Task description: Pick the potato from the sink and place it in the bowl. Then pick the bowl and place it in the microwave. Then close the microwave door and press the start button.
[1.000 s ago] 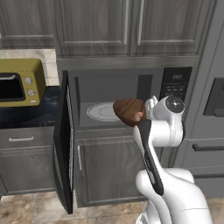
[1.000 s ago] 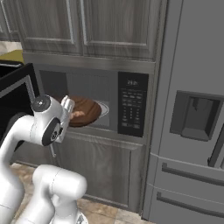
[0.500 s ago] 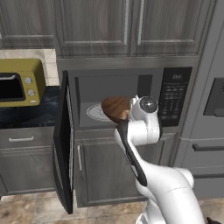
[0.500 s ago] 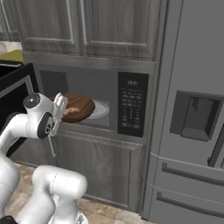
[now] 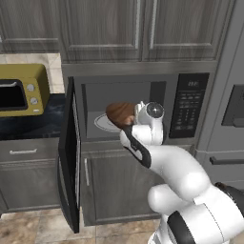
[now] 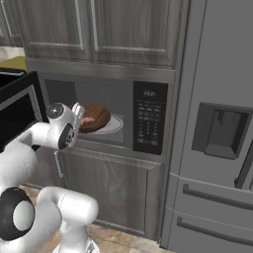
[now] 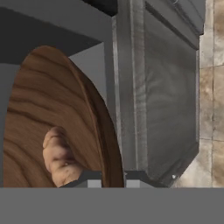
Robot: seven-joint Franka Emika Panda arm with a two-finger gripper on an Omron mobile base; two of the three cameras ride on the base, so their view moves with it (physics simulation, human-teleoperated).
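One bowl point(image 7: 52, 113), one potato point(image 7: 59, 157) inside, one claw point(image 7: 113, 180) gripping.

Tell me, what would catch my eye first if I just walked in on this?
Probably the white arm holding a brown wooden bowl at the mouth of the open microwave, over its glass turntable. The hand view shows the potato lying inside the bowl. The black microwave door hangs wide open on the left.

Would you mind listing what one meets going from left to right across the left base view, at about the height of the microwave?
Yellow toaster oven → open microwave door → bowl, held at the microwave opening → gripper → microwave's button panel → refrigerator.
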